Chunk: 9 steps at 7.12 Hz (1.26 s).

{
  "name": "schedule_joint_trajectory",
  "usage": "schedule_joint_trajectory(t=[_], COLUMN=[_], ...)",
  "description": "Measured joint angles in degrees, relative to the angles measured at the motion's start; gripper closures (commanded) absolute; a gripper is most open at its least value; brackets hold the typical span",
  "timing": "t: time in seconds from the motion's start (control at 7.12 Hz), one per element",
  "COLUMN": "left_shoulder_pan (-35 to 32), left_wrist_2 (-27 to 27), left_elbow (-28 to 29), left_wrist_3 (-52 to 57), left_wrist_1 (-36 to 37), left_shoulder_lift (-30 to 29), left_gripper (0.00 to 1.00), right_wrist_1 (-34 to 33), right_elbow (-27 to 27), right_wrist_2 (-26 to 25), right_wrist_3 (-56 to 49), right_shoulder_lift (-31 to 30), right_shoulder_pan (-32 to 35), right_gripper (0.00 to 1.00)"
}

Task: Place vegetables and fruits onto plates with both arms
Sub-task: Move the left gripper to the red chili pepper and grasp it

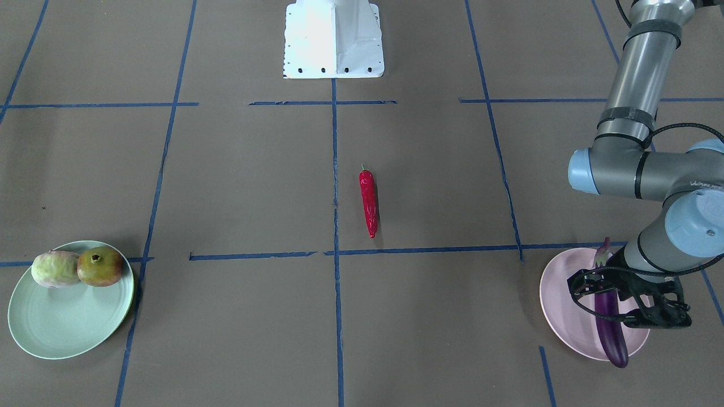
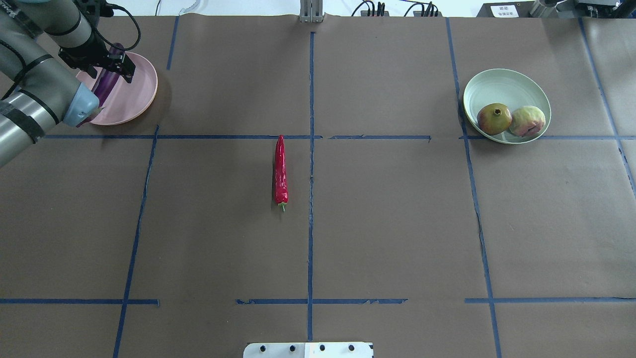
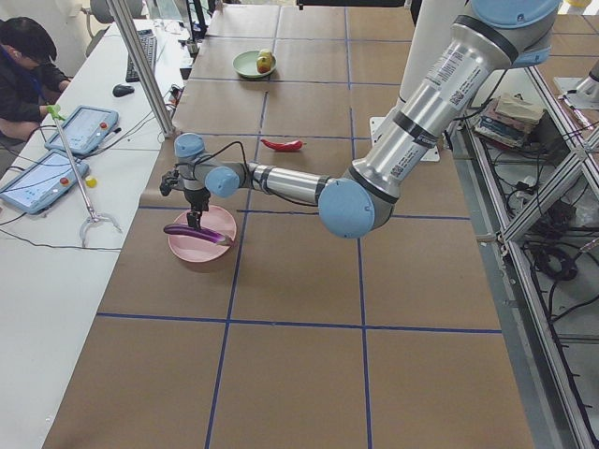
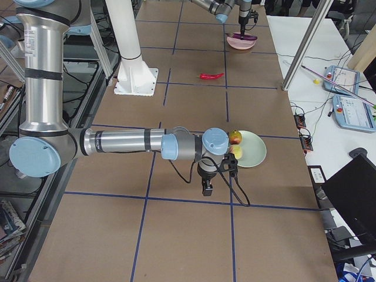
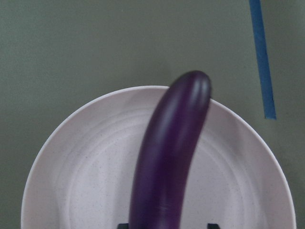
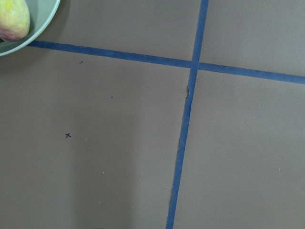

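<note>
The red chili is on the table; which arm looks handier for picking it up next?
Probably the left. The chili lies just on its side of the centre tape line, and the pink plate is there too. The left gripper, opening over the eggplant on it, has just let go.

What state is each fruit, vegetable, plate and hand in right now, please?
eggplant: released, on the pink plate.
left hand: opening over the eggplant.
chili pepper: loose on the table, unplaced.
pomegranate: resting on green plate.
pale ball: on green plate, beside pomegranate.
right hand: open.
</note>
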Motion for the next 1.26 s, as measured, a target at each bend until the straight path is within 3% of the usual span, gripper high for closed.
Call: schedule_joint_trajectory(t=[0.28,0.56,0.84,1.12,1.26], left_shoulder_pan=[0.27,7.16,20.00,28.83,31.82], left_wrist_2=[-1.85,-0.89,8.03,15.30,17.27], left_elbow=[-11.04,-21.95,-24.42,-24.38,-23.83], left_wrist_3=[-2.25,-15.20,-30.86,-39.00,-41.65], left_wrist_1=[11.55,17.38,17.77,18.05,18.20], left_shoulder_lift=[-0.49,-1.03,-4.29,-6.18,-7.17], left_gripper=[0.00,0.00,0.00,0.00,0.08], right_wrist_1=[0.00,0.00,0.00,0.00,0.00], right_elbow=[0.00,0.00,-0.05,-0.04,-0.03], right_wrist_2=[0.00,0.00,0.00,0.00,0.00], right_wrist_3=[0.00,0.00,0.00,0.00,-0.02], right_shoulder_lift=[0.00,0.00,0.06,0.04,0.02], right_shoulder_pan=[-0.02,-0.01,-0.04,-0.02,-0.03], right_gripper=[0.00,0.00,0.00,0.00,0.00])
